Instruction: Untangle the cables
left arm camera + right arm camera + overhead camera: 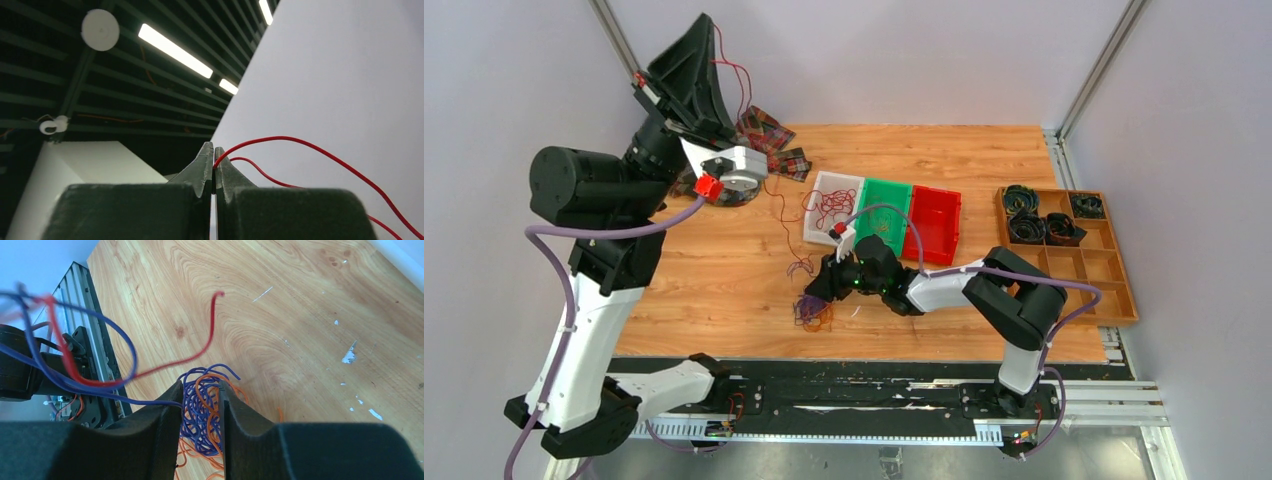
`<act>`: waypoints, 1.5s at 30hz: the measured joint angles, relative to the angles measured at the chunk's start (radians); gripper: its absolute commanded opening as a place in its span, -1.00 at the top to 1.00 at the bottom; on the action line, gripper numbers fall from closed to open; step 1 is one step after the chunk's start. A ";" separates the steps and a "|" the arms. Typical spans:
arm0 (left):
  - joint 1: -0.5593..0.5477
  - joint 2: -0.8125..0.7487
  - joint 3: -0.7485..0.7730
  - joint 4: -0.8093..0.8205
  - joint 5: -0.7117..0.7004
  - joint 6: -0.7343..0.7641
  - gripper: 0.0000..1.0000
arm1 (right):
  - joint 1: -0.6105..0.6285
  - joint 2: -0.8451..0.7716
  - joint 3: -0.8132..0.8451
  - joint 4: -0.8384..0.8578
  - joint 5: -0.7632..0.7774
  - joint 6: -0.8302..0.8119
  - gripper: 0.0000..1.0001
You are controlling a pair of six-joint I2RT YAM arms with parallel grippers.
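My left gripper (707, 20) is raised high at the far left and is shut on a red cable (776, 200). In the left wrist view its jaws (214, 160) pinch the red cable (300, 141) at their tips. The cable hangs down towards the tangle (812, 315) of purple and orange cables on the table. My right gripper (816, 292) is low over that tangle. In the right wrist view its jaws (200, 387) stand close on either side of the purple and orange strands (202, 410). A red strand (212, 325) rises from the tangle.
A white bin (816, 228) holding a bunch of red cables, a green bin (884, 215) and a red bin (934, 225) stand mid-table. A wooden divider tray (1114, 265) with black coils is at the right. A plaid cloth (769, 135) lies at the back.
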 measured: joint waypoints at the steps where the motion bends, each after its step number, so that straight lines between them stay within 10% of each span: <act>1: 0.000 0.013 0.030 0.005 0.000 0.006 0.99 | 0.000 0.000 0.000 -0.003 0.002 -0.002 0.44; 15: 0.000 0.204 0.354 0.027 0.031 0.073 0.99 | 0.000 -0.028 -0.058 -0.089 0.093 -0.018 0.93; 20: 0.000 0.262 0.460 0.034 0.032 0.076 0.99 | 0.000 -0.060 -0.067 -0.109 0.107 -0.020 0.11; 25: 0.000 0.199 0.336 0.042 0.042 0.074 0.99 | 0.000 -0.209 -0.064 -0.204 0.116 -0.065 -0.39; 34: 0.000 0.040 -0.021 0.035 0.091 0.011 0.99 | 0.000 -0.537 0.056 -0.367 0.153 -0.200 -0.36; 45: -0.001 0.018 -0.243 0.034 0.091 -0.201 0.99 | -0.084 -0.570 0.048 -0.512 0.315 -0.233 -0.20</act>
